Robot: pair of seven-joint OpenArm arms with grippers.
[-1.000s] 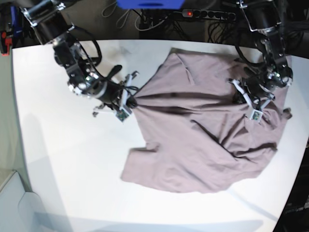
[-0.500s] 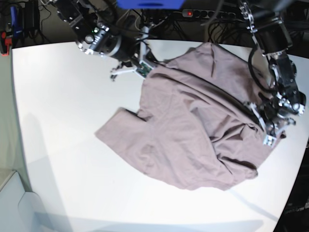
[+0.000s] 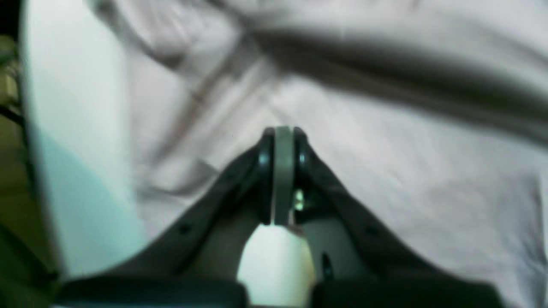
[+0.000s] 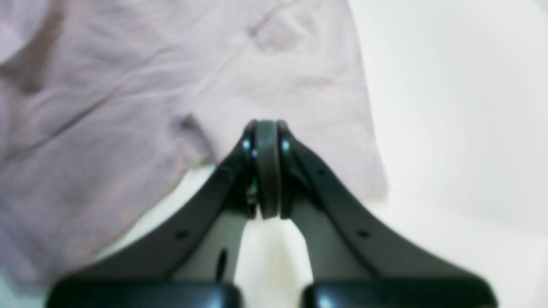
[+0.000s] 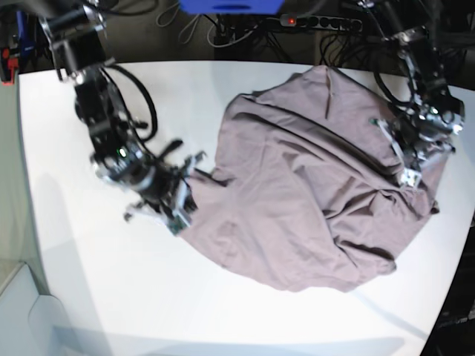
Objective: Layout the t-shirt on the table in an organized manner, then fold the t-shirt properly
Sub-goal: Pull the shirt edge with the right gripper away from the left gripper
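The mauve-pink t-shirt (image 5: 312, 185) lies crumpled on the white table (image 5: 89, 282), right of centre. My right gripper (image 5: 177, 199) is at the shirt's left edge. In the right wrist view it (image 4: 266, 125) is shut, its tips over a flat sleeve (image 4: 299, 85), and no cloth shows between the fingers. My left gripper (image 5: 404, 159) is over the shirt's right side. In the left wrist view it (image 3: 282, 130) is shut, with blurred cloth (image 3: 385, 149) all around its tip but none pinched.
A power strip (image 5: 312, 22) and cables lie behind the table's far edge, with a blue object (image 5: 230, 6) beside them. The shirt's right part lies close to the table's right edge (image 5: 464, 222). Bare tabletop spans the left and front.
My right gripper swung from the shirt's far-left corner down to its left sleeve, whose edge has shifted inward. My left gripper moved up, and the shirt's right side spread toward the table edge.
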